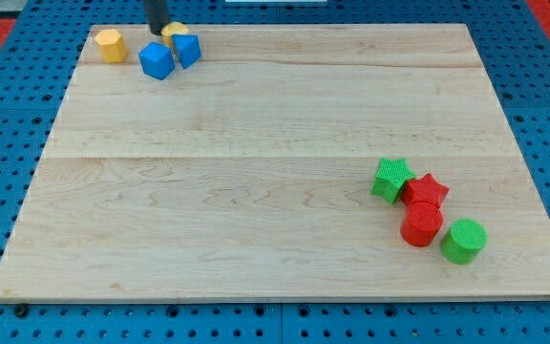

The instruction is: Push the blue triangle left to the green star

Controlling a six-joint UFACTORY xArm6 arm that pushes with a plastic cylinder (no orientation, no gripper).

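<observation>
While my tip (158,31) rests near the view's top left, just above the blue pair, the job itself has hardly begun. I have no fingers to open or close, only this dark rod, so nothing is gripped; all I can do is shove.

Which blue block is the triangle I cannot say for sure. My guess is the blue triangle (187,49) is the narrower one at the view's right of the pair, touching the chunkier blue block (157,60) beside it. A small yellow block (172,31) sits just beside my tip, partly hidden by the blue triangle, and a yellow hexagon block (111,45) lies near the board's top left corner.

The green star (391,179) sits well apart, toward the view's lower right, touching the red star (426,190); below them are a red cylinder (421,225) and a green cylinder (463,240), close together.

I judge that I sit above the triangle to drive it down and across the wooden board (256,191). No containers are in view, so nothing is held in anything.
</observation>
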